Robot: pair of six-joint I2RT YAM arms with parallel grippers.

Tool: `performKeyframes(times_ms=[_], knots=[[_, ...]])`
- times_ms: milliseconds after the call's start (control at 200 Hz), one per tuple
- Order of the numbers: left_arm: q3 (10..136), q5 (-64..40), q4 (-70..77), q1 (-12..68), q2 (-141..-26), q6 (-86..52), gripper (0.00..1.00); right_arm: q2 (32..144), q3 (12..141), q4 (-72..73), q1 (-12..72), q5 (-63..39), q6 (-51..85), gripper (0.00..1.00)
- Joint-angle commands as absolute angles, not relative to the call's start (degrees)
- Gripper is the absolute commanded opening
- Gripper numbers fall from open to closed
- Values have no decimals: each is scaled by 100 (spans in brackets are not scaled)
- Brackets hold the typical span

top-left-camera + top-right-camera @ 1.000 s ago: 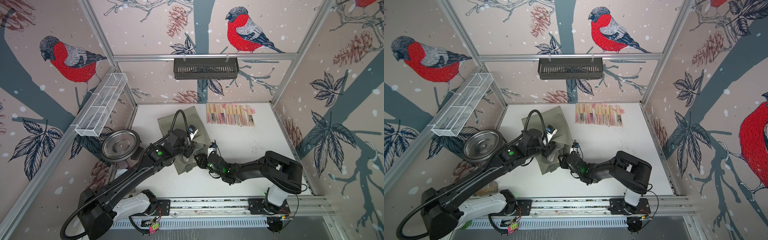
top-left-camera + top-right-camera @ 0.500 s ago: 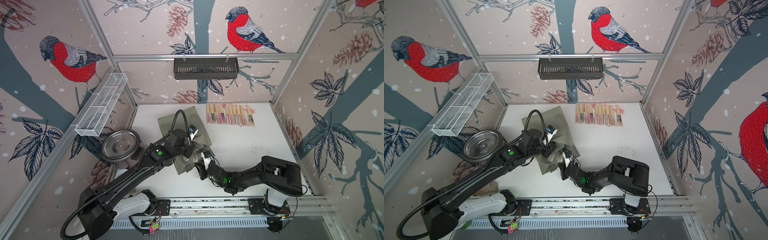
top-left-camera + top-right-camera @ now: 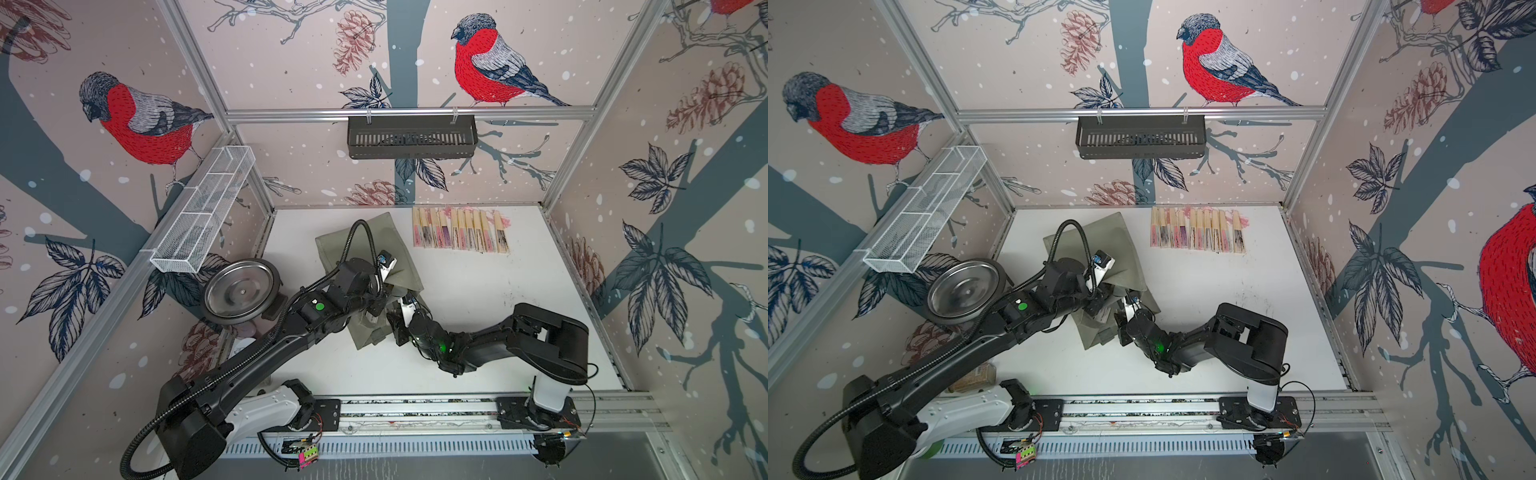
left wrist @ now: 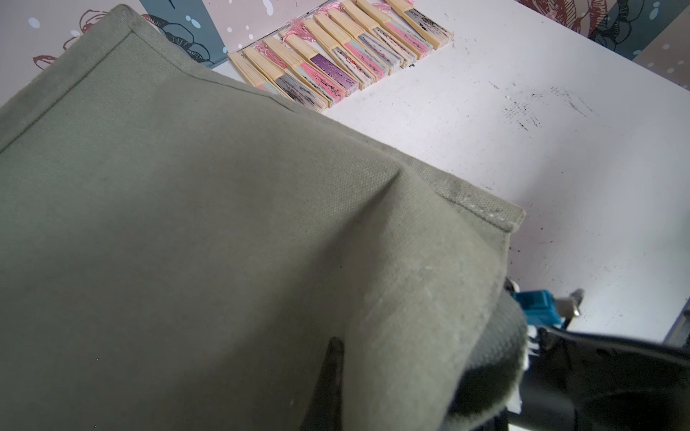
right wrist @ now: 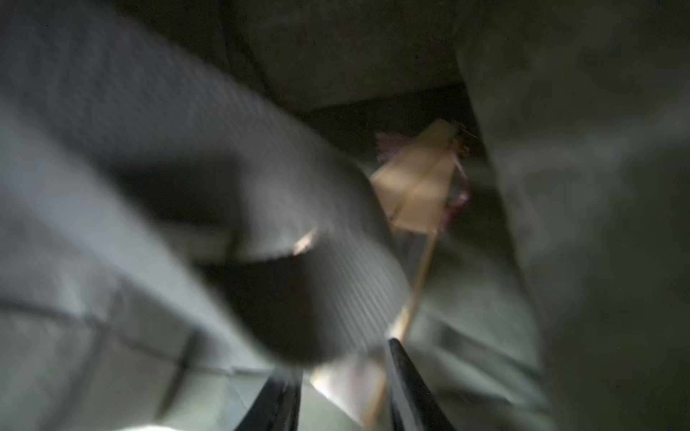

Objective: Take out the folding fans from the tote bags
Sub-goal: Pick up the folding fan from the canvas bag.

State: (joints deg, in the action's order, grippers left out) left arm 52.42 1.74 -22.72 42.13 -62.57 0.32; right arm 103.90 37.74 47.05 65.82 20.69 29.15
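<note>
Deep inside tote bag (image 3: pixel 332 251), right claw (image 5: pixel 343 388) beside a fan (image 5: pixel 418 186), grip unclear; left claw (image 3: pixel 376 309) tight on tote bag

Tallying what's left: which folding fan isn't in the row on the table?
The fan inside the tote bag, at the right end effector; the others lie side by side on the table.

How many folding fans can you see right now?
About 11: a row of roughly 10 fans side by side at the table's far edge, and 1 fan inside the tote bag, seen from the right wrist. More may be hidden in the bag.
</note>
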Motion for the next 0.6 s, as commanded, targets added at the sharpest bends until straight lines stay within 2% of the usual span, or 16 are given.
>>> performKeyframes(times_ms=[0, 310, 415, 595], knots=[[5282, 150, -2135, 4236, -6248, 18, 0, 10539, 4007, 4412, 6426, 1889, 3398, 41], [5271, 150, -2128, 4253, -6271, 13, 0, 10834, 4129, 4207, 6041, 1807, 3961, 44], [5274, 134, -2127, 4254, -6294, 24, 0, 10942, 4214, 4099, 5903, 1389, 4262, 45], [5272, 121, -2127, 4254, -6327, 24, 0, 11035, 4255, 3969, 5630, 365, 5583, 46]])
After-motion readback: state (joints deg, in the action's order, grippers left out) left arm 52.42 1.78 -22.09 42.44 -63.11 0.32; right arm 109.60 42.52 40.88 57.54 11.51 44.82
